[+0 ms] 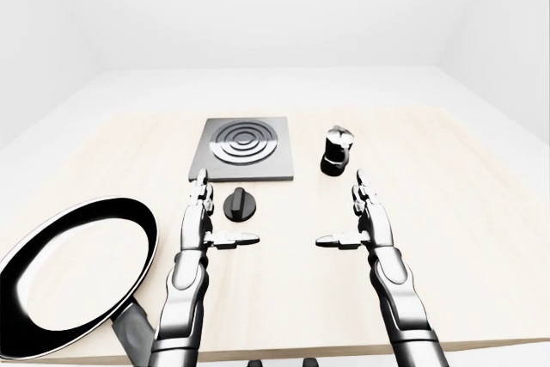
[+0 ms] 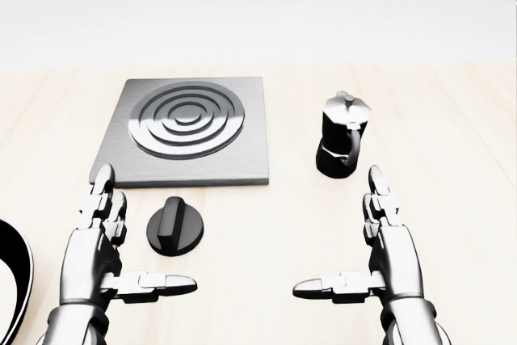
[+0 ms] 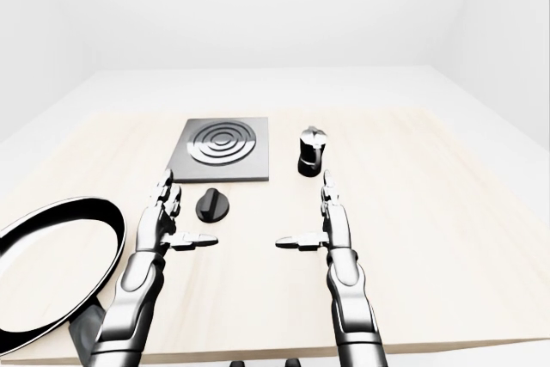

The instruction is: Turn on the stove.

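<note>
The stove [image 2: 187,131] is a grey square plate with dark concentric rings, lying on the wooden table in the upper middle of the head view. Its black round knob [image 2: 174,229] sits just below it, with a raised bar across the top. My left hand [image 2: 121,240] hovers open just left of the knob, fingers extended and thumb pointing right, not touching it. On the right side my right hand [image 2: 355,240] is open as well, thumb pointing left, below the black moka pot [image 2: 342,145].
A black frying pan [image 1: 77,277] with a white inside lies at the lower left of the left-eye view, its handle pointing to the table's near edge. The light wooden table [image 1: 447,204] spreads wide on the right.
</note>
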You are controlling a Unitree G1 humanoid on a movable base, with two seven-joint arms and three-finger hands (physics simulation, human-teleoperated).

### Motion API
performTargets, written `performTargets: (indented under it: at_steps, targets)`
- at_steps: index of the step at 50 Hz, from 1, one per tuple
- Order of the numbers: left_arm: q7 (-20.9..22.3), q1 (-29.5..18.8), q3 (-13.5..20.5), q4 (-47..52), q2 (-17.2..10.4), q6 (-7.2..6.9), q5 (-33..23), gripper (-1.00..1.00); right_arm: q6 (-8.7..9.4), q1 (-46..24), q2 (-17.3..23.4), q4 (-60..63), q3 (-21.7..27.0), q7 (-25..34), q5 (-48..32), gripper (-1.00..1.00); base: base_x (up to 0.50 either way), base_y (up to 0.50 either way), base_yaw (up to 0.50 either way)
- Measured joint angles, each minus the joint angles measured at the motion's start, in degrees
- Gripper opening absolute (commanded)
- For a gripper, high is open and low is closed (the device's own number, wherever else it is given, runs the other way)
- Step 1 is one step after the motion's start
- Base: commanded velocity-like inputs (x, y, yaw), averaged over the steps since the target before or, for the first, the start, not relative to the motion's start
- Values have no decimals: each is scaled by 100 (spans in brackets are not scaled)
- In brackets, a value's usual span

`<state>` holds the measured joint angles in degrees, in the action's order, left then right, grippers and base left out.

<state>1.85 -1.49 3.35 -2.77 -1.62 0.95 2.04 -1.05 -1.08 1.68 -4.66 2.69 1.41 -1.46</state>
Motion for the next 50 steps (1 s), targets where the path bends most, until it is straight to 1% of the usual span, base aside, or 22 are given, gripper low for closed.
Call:
performTargets:
  at_steps: [14,28,35,50]
  targets:
    - [-1,-12,-3,-41,-2,14,-10,100,9,5,2,16,-6,16,-8,100,17,0,0]
    - [-6,-32,8,-94,-12,5,-19,100,-4,62,-10,98,-49,80,-53,100,0,0,0]
    - [-11,-89,41,-94,-37,-80,-7,100,-12,69,-14,91,-55,95,-64,100,0,0,0]
    - [-33,-323,122,-130,-125,-385,-21,100,5,49,-18,39,-59,89,-72,100,0,0,0]
